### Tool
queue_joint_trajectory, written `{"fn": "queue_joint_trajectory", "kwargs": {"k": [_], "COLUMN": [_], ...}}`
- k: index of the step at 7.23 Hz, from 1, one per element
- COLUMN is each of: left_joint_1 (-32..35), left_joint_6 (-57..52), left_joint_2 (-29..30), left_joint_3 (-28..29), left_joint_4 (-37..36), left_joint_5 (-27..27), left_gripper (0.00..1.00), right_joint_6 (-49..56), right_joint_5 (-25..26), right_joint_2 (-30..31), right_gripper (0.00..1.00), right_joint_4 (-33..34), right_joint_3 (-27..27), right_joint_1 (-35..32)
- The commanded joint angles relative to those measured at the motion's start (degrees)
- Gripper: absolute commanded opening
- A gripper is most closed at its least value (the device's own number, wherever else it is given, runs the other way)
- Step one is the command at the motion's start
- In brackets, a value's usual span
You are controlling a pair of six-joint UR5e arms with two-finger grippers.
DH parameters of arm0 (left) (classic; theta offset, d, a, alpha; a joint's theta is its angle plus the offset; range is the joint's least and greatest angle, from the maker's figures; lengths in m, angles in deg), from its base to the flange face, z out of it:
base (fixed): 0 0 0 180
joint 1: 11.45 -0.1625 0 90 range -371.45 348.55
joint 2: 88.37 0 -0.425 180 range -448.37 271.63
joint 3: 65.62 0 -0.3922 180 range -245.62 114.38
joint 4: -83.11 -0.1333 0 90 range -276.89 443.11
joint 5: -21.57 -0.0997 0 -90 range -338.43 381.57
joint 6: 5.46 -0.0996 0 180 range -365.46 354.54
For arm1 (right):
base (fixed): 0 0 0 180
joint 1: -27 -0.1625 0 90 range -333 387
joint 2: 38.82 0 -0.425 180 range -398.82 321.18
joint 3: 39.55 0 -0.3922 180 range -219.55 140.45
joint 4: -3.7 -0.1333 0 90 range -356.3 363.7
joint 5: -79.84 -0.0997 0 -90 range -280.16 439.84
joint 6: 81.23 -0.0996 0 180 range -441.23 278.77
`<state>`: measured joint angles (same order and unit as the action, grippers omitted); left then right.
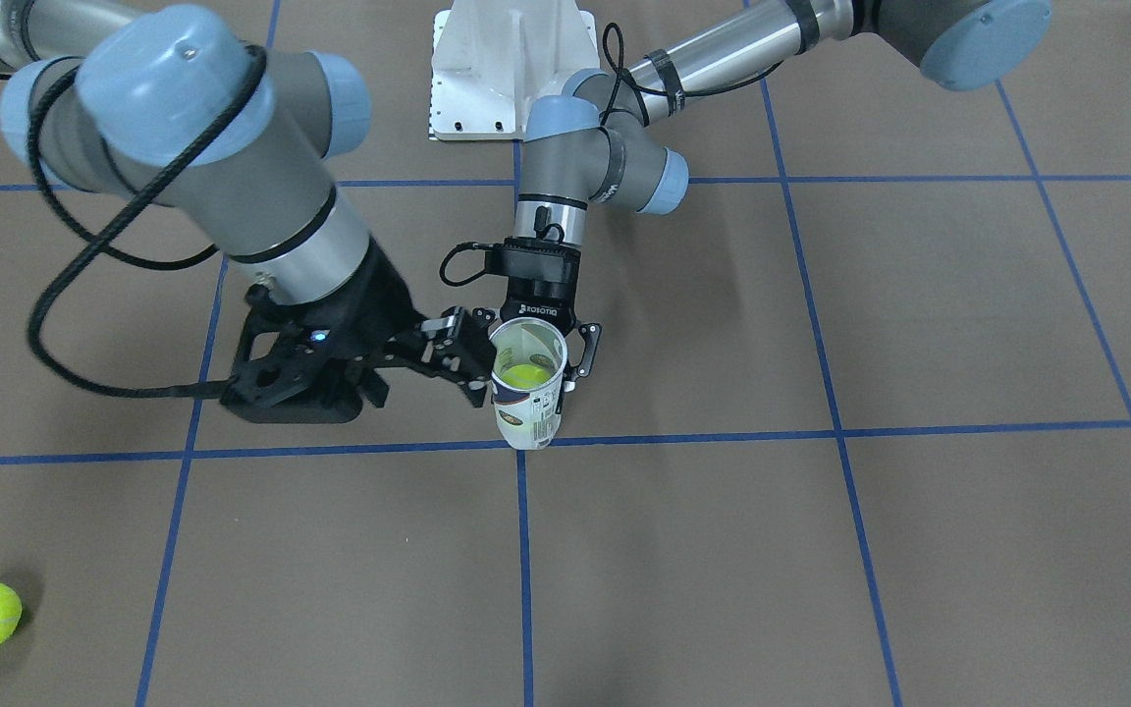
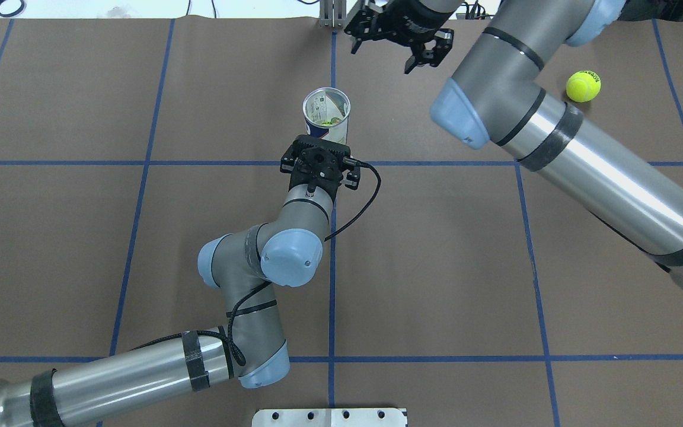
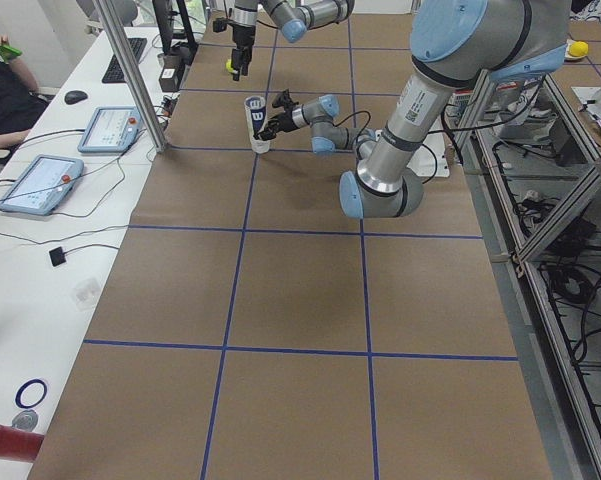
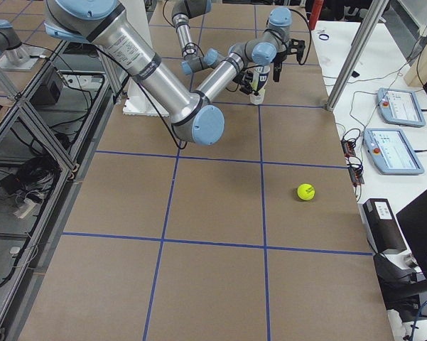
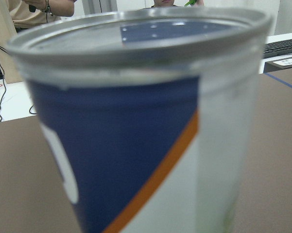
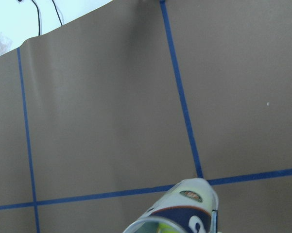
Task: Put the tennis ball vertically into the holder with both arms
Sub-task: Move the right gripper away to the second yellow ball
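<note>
Brown table (image 2: pixel 80 237) carrying holder (image 2: pixel 326 115) standing upright, mid table near far edge, 1 inner ball (image 1: pixel 524 374) lying inside. Clamping its wall: left fingers (image 1: pixel 582 355). Spread, empty, hovering just off mouth: right fingers (image 2: pixel 421 54). Toward far right corner, loose ball (image 2: pixel 583 86) lying; right arm nearer, likely fetching.

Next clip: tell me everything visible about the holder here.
The holder is a clear plastic can with a metal rim and a white, navy and orange label. It stands upright and open on the brown table, at a blue tape crossing. The left gripper clasps its side. A yellow-green ball lies inside.
</note>
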<state>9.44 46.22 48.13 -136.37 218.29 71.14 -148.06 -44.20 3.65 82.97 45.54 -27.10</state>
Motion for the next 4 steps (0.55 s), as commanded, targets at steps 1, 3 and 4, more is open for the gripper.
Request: {"fn": "queue_joint_trajectory", "kwargs": {"k": [1, 3, 4], "left_joint_1": [0.2, 0.3, 0.3], "left_joint_6": [0.0, -0.2, -0.3], "left_joint_2": [0.0, 0.1, 0.2], "left_joint_3": [-0.1, -0.4, -0.4], "left_joint_4": [0.0, 0.1, 0.2], "left_joint_5": [0.0, 0.0, 0.0], "left_gripper": [0.73, 0.75, 0.76], "right_joint_6": [21.7, 43.2, 48.7], "right_joint_5": [-0.4, -0.5, -0.3], "right_joint_2": [8.6, 14.9, 15.4], "right_gripper": [0.99, 0.99, 0.99], "right_joint_4": [0.0, -0.7, -4.3], "right_joint_3": [-1.9, -8.7, -13.8], "right_joint_1": [-9.5, -15.2, -16.6]}}
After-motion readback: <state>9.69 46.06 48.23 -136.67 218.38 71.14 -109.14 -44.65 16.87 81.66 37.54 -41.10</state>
